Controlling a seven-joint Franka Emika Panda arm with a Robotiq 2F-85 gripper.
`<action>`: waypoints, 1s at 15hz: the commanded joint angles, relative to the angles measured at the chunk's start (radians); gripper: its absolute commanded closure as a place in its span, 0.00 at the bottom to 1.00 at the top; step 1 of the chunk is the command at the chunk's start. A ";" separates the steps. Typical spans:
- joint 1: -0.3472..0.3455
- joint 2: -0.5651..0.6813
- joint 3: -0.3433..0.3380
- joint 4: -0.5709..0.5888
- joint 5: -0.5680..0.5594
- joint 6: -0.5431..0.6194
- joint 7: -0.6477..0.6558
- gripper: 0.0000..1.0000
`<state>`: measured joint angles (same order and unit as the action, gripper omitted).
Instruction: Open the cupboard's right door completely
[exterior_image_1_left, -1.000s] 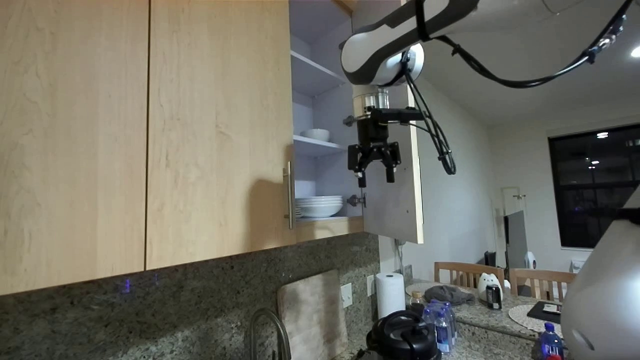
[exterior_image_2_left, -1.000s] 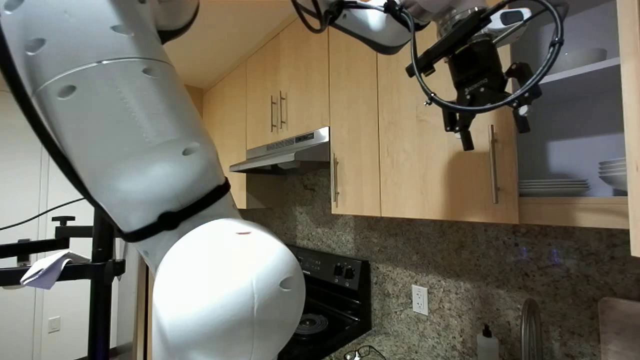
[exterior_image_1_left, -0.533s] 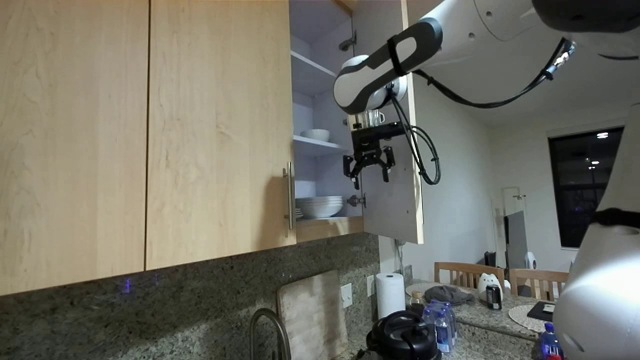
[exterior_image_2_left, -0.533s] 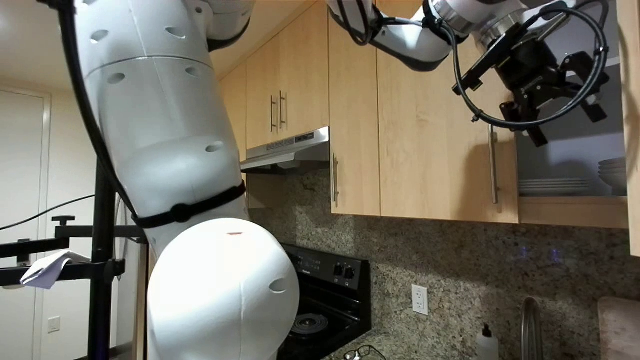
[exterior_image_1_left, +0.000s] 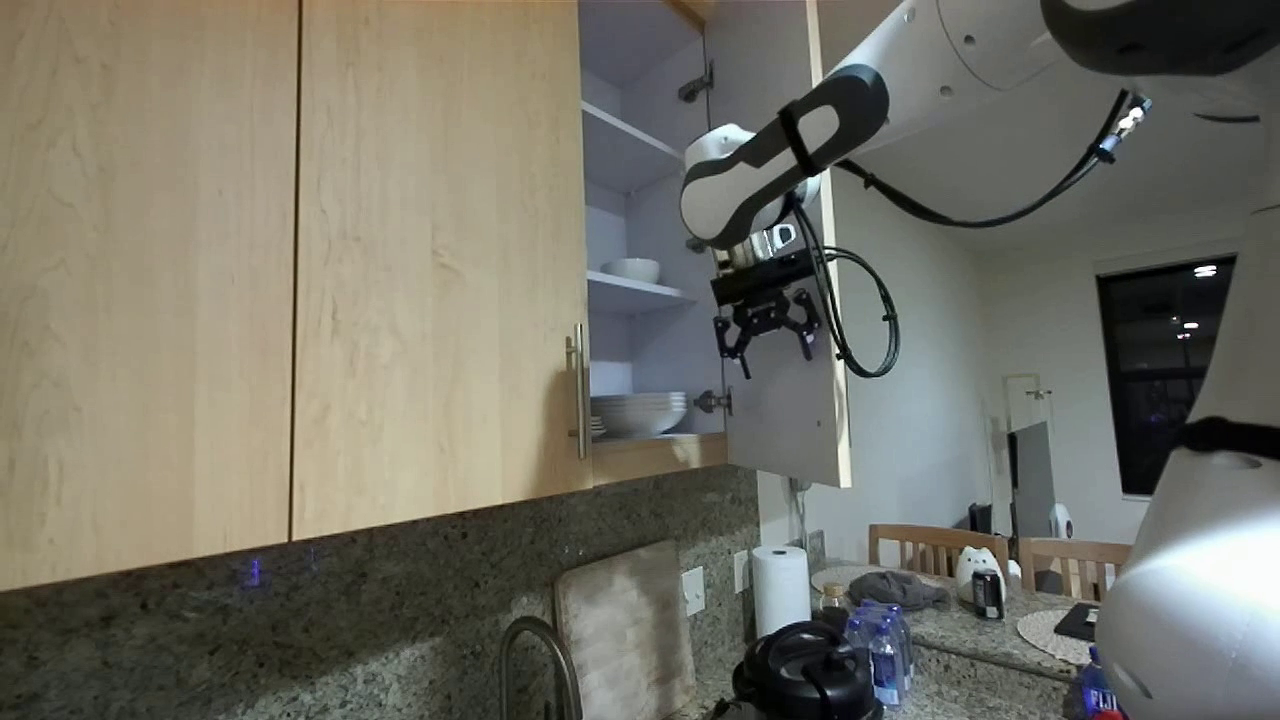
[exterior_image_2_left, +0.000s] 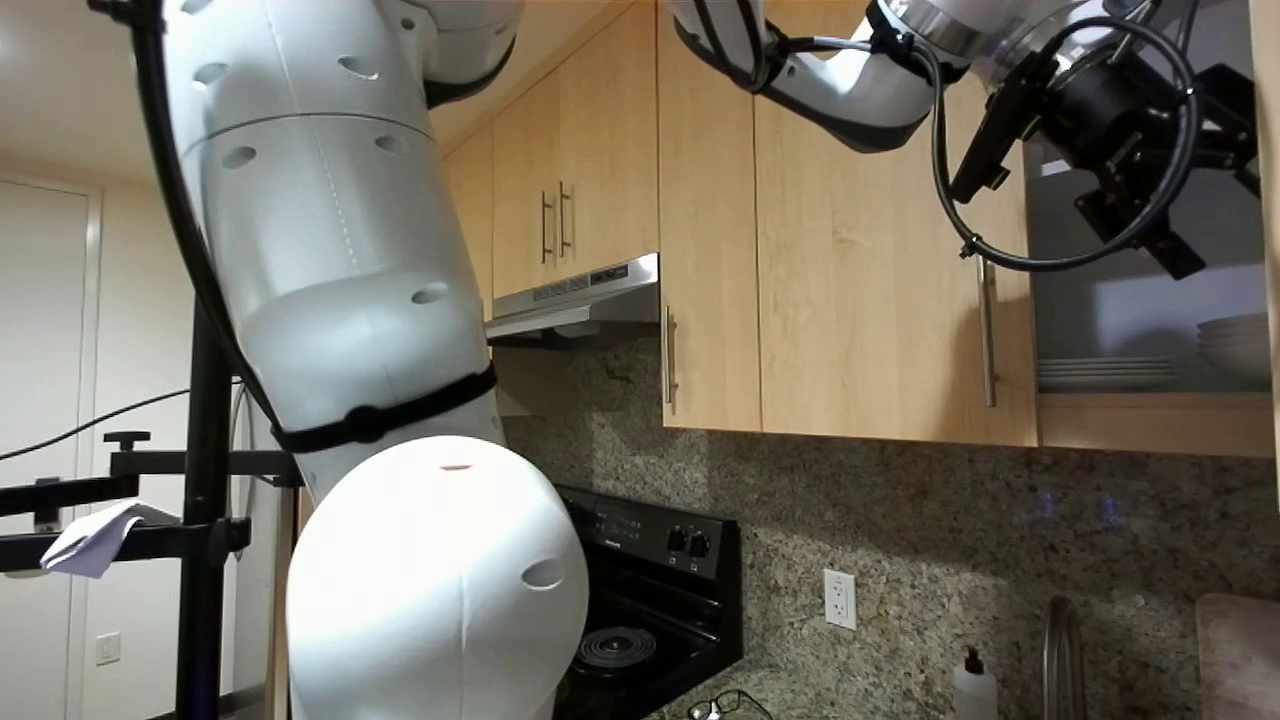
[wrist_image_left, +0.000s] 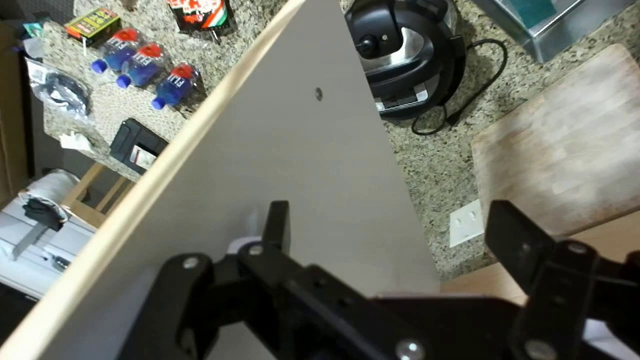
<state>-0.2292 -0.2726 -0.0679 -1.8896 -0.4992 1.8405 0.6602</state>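
Note:
The cupboard (exterior_image_1_left: 440, 250) of pale maple shows in both exterior views, its white shelves bare to view on the right side. Its right door (exterior_image_1_left: 785, 435) stands swung open, with the pale grey inner face showing. In an exterior view only its edge (exterior_image_2_left: 1266, 330) shows at the right margin. In the wrist view the inner face (wrist_image_left: 320, 150) fills the middle. Its handle is hidden on the far side. My gripper (exterior_image_1_left: 777, 363) is open and empty at the inner face, tilted. In the wrist view (wrist_image_left: 390, 210) one finger lies against or very near the panel; I cannot tell which.
The neighbouring closed door (exterior_image_1_left: 440, 120) has a silver bar handle (exterior_image_1_left: 580, 390). White bowls (exterior_image_1_left: 640, 412) and plates (exterior_image_2_left: 1105, 374) stand inside the cupboard. Below are a black cooker pot (exterior_image_1_left: 808, 670), a cutting board (exterior_image_1_left: 625, 630), a tap (exterior_image_1_left: 540, 640) and paper towels (exterior_image_1_left: 780, 588).
My gripper has tilted and moved right toward the open door's inner face. In the last half second the door's edge has shifted slightly outward. The fingers stay open.

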 joint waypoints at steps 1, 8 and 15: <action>-0.020 -0.009 -0.011 -0.012 -0.024 -0.015 0.060 0.00; -0.052 -0.064 -0.100 -0.073 -0.024 0.102 -0.012 0.00; -0.116 -0.161 -0.232 -0.249 0.007 0.524 -0.279 0.00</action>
<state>-0.3141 -0.3728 -0.2525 -2.0369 -0.5113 2.1866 0.5151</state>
